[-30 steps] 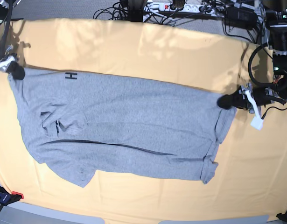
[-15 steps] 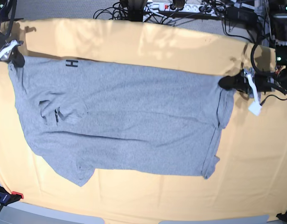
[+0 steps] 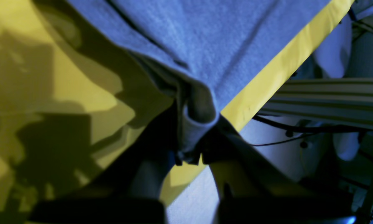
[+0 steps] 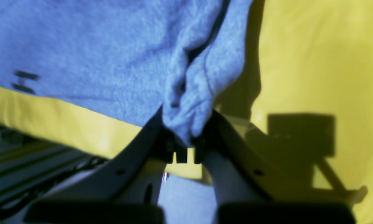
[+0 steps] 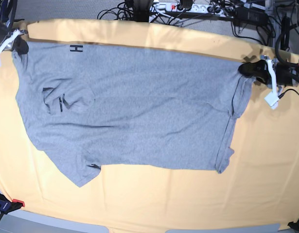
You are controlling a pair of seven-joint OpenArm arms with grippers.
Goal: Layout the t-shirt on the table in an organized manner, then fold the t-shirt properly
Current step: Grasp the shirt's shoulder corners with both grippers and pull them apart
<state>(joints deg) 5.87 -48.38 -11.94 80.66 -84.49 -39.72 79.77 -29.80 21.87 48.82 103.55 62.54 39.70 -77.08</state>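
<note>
The heather-grey t-shirt (image 5: pixel 139 107) hangs stretched sideways between both grippers, its far edge lifted near the table's (image 5: pixel 266 184) back edge and the rest lying on the cloth. Black lettering (image 5: pixel 75 49) shows near its far left corner, and one sleeve (image 5: pixel 61 99) is folded over with black marks. My left gripper (image 5: pixel 246 69) is shut on the shirt's right corner; the left wrist view shows a rolled hem (image 3: pixel 195 130) pinched in the left gripper (image 3: pixel 195 146). My right gripper (image 5: pixel 19 45) is shut on the left corner, with bunched fabric (image 4: pixel 189 105) pinched in the right gripper (image 4: pixel 186 137).
Cables and a power strip (image 5: pixel 188 7) lie on the floor beyond the table's far edge. A red-tipped clamp (image 5: pixel 8 204) sits at the front left corner. A white mount is fixed to the left arm. Bare yellow cloth (image 5: pixel 164 204) runs along the front.
Both grippers have moved toward the table's far edge, dragging the shirt's held edge with them. The shirt has slid away and its creases have flattened out.
</note>
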